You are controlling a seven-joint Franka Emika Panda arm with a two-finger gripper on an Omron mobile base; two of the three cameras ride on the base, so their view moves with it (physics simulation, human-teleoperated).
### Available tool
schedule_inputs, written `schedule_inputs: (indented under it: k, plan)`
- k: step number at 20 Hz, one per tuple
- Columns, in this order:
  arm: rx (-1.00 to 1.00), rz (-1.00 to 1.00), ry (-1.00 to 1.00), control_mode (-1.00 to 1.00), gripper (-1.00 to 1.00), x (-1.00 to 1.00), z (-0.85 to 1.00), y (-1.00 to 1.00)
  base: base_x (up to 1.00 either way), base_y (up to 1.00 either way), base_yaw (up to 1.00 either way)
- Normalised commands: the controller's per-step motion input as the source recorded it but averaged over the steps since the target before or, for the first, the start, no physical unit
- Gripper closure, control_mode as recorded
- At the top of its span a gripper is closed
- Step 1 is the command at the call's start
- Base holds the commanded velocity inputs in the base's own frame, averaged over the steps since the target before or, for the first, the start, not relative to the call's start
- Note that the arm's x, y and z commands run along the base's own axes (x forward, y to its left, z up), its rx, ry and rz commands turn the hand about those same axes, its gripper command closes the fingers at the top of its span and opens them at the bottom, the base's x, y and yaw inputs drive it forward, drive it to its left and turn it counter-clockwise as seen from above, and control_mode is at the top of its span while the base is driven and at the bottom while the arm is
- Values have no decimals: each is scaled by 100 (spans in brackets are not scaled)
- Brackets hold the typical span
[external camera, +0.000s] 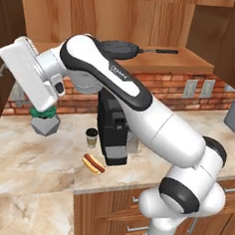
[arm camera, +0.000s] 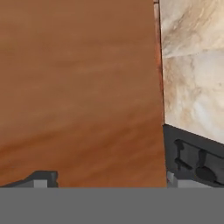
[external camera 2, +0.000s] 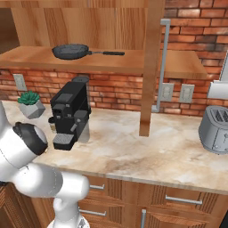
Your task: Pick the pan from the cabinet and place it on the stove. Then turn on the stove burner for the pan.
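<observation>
The dark pan [external camera: 119, 50] [external camera 2: 70, 51] lies on the open cabinet's wooden shelf [external camera: 194, 61] [external camera 2: 129, 62], with its thin handle pointing right. My arm reaches up and to the left. Its white hand [external camera: 27, 72] hangs left of the pan and a little below the shelf, well away from it. In the hand view the gripper [arm camera: 106, 181] is open, its fingertips wide apart with nothing between them, facing a flat wooden door panel [arm camera: 78, 87]. A dark panel with knob-like shapes [arm camera: 197, 162] at the lower right of that view may be the stove's edge.
A black coffee machine [external camera: 111, 131] [external camera 2: 69, 116] stands under the shelf, with a paper cup [external camera: 91, 137] and a hot dog [external camera: 93, 163] beside it. A potted plant [external camera: 44, 121] [external camera 2: 30, 103] sits by the brick wall, a toaster [external camera 2: 216, 129] at the right. An open door [external camera 2: 150, 67] with a silver bar handle [external camera 2: 163, 67] juts out.
</observation>
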Motion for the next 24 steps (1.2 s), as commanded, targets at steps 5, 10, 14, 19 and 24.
schedule_inputs:
  k: [5,10,14,19,24]
  plan:
    - [0,0,-15,-100,-100,-34,0,-24,0,0,0]
    - [0,0,-18,-100,-100,-29,0,-47,0,0,0]
    - [0,0,-21,-100,-100,-18,0,-55,0,0,0]
    - [0,0,-27,-100,-100,-8,0,-58,0,0,0]
    - [0,0,-30,-100,-100,-1,0,-53,0,0,0]
